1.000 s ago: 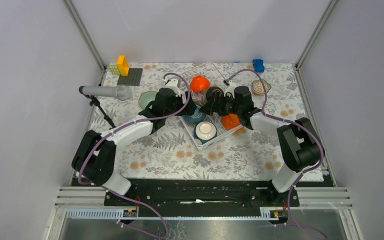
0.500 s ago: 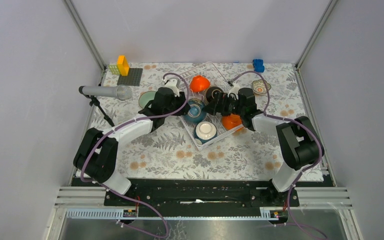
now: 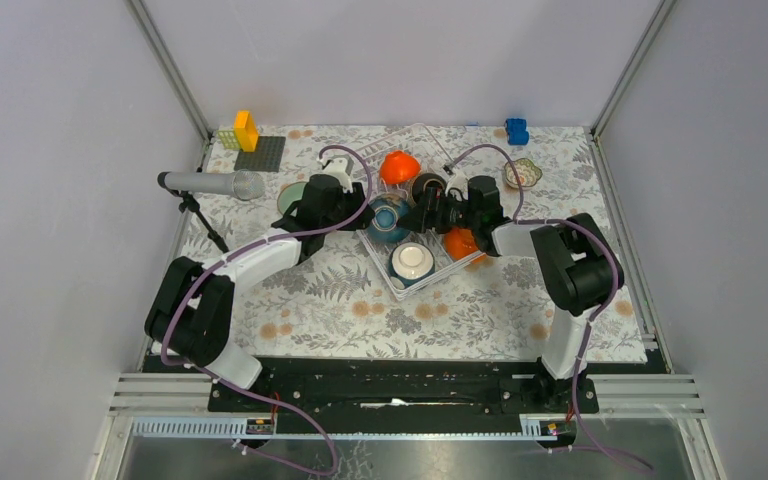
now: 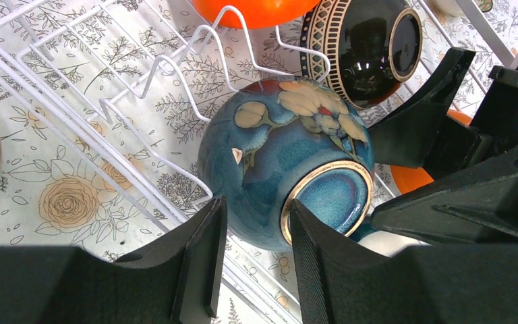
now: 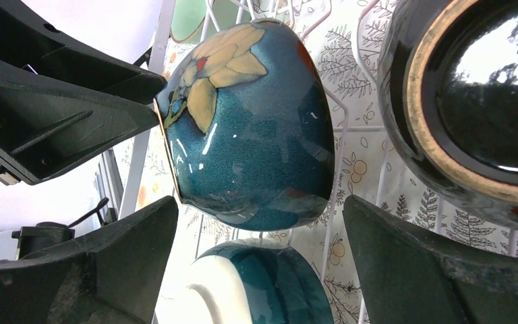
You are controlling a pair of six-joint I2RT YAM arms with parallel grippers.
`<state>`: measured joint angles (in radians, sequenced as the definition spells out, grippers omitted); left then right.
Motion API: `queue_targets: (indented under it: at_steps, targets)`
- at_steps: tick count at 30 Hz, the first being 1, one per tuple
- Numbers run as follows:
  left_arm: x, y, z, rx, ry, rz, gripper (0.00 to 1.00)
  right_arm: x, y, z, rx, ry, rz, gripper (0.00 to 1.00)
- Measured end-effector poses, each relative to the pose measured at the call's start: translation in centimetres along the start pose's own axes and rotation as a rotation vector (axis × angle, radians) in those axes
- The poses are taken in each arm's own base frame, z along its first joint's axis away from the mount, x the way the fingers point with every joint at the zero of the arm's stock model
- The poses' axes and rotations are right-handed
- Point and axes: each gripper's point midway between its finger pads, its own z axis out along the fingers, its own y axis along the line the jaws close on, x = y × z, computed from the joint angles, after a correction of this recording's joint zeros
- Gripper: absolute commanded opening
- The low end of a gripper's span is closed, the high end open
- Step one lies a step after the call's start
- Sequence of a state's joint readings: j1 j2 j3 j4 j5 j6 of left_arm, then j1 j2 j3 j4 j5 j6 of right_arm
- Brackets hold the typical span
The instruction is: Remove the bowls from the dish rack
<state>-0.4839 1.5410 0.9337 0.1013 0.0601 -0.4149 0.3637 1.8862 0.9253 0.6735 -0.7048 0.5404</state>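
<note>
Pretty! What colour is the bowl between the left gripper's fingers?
Teal blue bowl with cream flowers; left wrist view.

The floral-clothed table (image 3: 360, 310) bore the dish rack (image 3: 397, 290) at centre, a mint green bowl (image 3: 290, 198) just left of it, a patterned bowl (image 3: 522, 172) far right, and a grey baseplate (image 3: 262, 153) far left

No writing, label, brand or number is legible anywhere; the bowls (image 4: 270, 155) and rack (image 3: 378, 265) carry none
</note>
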Motion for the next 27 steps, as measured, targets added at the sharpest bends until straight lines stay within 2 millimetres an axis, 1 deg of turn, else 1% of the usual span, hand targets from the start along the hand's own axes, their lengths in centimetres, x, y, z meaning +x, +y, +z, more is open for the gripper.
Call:
queue_targets:
  at_steps: [8, 15, 16, 18, 20, 21, 22, 24, 27]
  targets:
    - [-0.1, 0.1, 0.0, 0.001, -0.008, -0.001, 0.44, -0.1, -0.5, 0.4, 0.006, -0.006, 0.001, 1.0]
    - [-0.2, 0.2, 0.0, -0.001, -0.008, 0.0, 0.45, 0.0, -1.2, 1.1, 0.011, 0.007, 0.018, 1.0]
    - [-0.2, 0.2, 0.0, -0.001, -0.008, 0.001, 0.46, 0.0, -1.3, 1.1, 0.016, 0.01, 0.023, 1.0]
    - [-0.2, 0.2, 0.0, 0.0, -0.009, 0.001, 0.56, -0.2, -1.5, 1.2, 0.032, 0.011, 0.034, 1.0]
    - [-0.4, 0.0, -0.1, 0.009, -0.014, 0.005, 0.76, -0.3, -1.6, 1.2, 0.042, 0.008, 0.042, 1.0]
    - [-0.7, -0.3, -0.4, 0.019, -0.021, 0.001, 0.84, -0.3, -1.6, 1.2, 0.044, 0.006, 0.048, 1.0]
    - [-0.9, -0.4, -0.6, 0.024, -0.027, 0.009, 0.86, -0.4, -1.6, 1.2, 0.044, 0.004, 0.054, 1.0]
    - [-1.3, -0.7, -1.0, 0.034, -0.038, 0.008, 0.87, -0.5, -1.5, 1.3, 0.047, -0.006, 0.072, 1.0]
    - [-1.5, -0.9, -1.1, 0.045, -0.042, 0.008, 0.81, -0.8, -1.6, 1.3, 0.049, -0.037, 0.089, 0.99]
